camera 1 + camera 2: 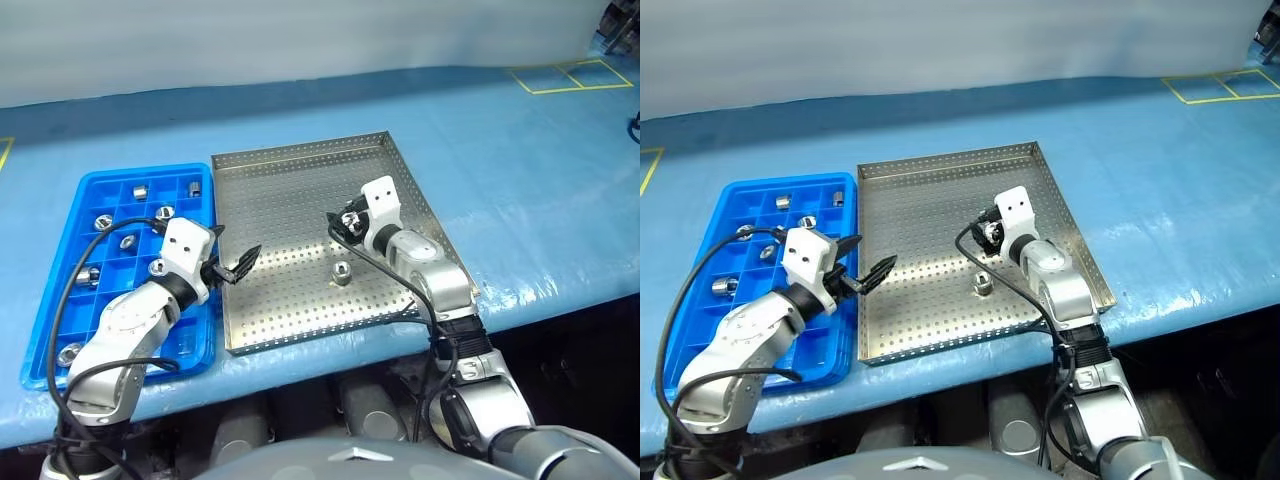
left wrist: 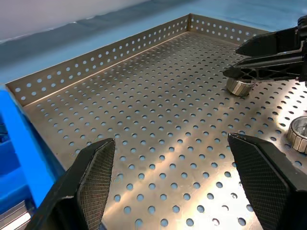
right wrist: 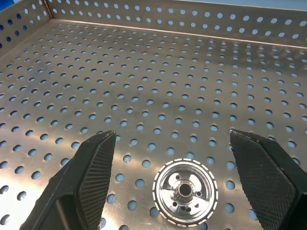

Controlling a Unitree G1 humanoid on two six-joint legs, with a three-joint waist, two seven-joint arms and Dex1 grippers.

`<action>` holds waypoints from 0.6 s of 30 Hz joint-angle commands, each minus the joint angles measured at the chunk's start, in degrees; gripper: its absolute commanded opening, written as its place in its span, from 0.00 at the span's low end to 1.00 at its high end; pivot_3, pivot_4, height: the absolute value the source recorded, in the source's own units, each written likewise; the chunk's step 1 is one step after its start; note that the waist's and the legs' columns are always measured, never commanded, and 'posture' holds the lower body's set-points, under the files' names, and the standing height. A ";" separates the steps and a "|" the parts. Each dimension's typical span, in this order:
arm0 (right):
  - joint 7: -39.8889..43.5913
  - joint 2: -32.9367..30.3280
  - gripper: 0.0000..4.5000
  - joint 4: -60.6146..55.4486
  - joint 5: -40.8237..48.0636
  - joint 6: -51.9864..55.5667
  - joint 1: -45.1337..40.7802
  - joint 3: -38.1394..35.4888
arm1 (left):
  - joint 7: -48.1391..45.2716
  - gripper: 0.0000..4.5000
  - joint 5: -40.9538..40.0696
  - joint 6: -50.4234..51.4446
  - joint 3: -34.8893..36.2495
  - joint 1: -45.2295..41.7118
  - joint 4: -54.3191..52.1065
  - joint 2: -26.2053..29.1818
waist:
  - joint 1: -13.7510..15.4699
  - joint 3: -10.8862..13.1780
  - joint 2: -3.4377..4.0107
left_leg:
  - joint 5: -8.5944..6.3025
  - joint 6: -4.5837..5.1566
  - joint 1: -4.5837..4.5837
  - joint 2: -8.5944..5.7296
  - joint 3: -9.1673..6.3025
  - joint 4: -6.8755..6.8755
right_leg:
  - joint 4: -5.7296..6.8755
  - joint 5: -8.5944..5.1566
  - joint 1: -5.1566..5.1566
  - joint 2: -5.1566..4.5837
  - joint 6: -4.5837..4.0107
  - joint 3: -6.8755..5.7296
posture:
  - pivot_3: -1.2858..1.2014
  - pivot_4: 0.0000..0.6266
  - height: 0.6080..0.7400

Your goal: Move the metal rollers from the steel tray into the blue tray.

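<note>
The steel tray (image 1: 300, 190) sits mid-frame, the blue tray (image 1: 60, 260) touching its left rim and holding several rollers. The right gripper (image 3: 172, 158), fingers apart, hangs over one roller (image 3: 185, 191) near the tray's centre; another roller (image 1: 341, 272) lies lower down. The left gripper (image 1: 232, 262), fingers apart and empty, is at the tray's left edge.

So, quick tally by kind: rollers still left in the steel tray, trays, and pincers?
Metal rollers in the steel tray: 2
Trays: 2, that one and the blue tray
Pincers: 2, left pincer and right pincer, both open
Total: 6
</note>
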 commanded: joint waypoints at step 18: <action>-2.51 -1.44 0.88 -1.25 0.37 1.63 4.06 -4.34 | 0.26 0.91 0.23 -0.59 1.32 -0.37 -2.71 0.64 | 2.34 0.00 0.00 | 0.00 0.00 0.00 -0.01 0.01 0.03 | 0.00 0.00 0.03 0.00 0.00 -0.03 | 0.45 0.24 1.00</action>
